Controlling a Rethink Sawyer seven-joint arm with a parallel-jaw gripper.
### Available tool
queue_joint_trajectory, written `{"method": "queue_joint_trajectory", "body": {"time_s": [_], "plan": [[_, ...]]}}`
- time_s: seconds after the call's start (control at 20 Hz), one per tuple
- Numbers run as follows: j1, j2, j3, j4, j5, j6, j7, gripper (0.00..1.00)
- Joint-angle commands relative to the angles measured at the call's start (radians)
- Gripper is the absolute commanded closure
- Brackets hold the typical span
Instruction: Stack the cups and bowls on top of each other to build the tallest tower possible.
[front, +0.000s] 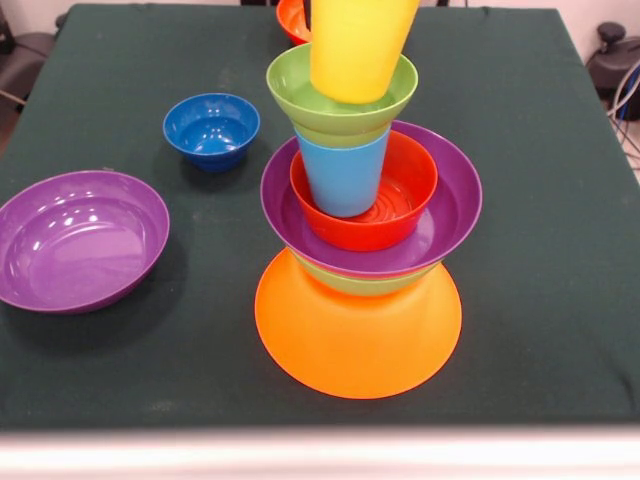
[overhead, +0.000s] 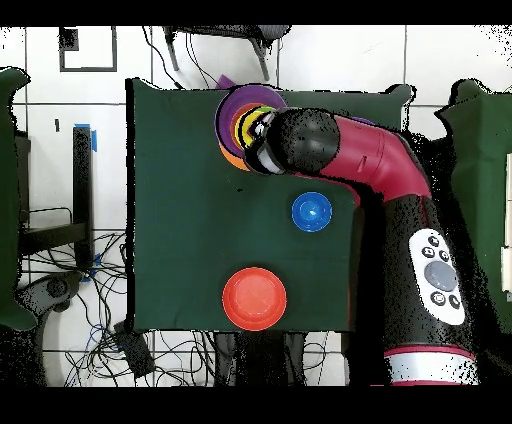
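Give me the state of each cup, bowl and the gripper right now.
orange bowl: upturned, tower base.
purple bowl: upright in the tower, holding the red-orange bowl.
light blue cup: upright inside the red-orange bowl.
green bowl: atop the blue cup.
yellow cup: tilted in the green bowl.
small dark blue bowl: upright, loose.
second purple bowl: upright, loose.
gripper: holding the yellow cup.

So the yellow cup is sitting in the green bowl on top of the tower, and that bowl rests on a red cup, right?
Not quite. The front view shows the cup under the green bowl is light blue, not red; it stands in a red-orange bowl. The yellow cup in the green bowl atop the tower is right.
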Motion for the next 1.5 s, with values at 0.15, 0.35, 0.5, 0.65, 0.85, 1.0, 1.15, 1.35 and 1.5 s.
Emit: {"method": "queue_joint_trajectory", "body": {"time_s": [0.15,0.35,0.5,0.65,0.85,1.0,1.15,1.35,1.5], "plan": [[-0.019,0.066,0.035,-0.023,-0.054,0.025,-0.087,1.0],[-0.027,0.068,0.045,-0.02,-0.054,0.017,-0.099,1.0],[-0.031,0.07,0.05,-0.02,-0.056,0.014,-0.102,0.0],[-0.033,0.07,0.054,-0.016,-0.054,0.009,-0.103,0.0],[-0.032,0.067,0.056,-0.008,-0.052,0.005,-0.096,0.0],[-0.028,0.066,0.054,-0.007,-0.051,0.004,-0.087,0.0],[-0.025,0.064,0.055,-0.002,-0.05,0.001,-0.083,0.0],[-0.021,0.062,0.052,-0.003,-0.05,0.004,-0.078,0.0],[-0.02,0.06,0.053,-0.003,-0.048,0.01,-0.077,0.0]]}}
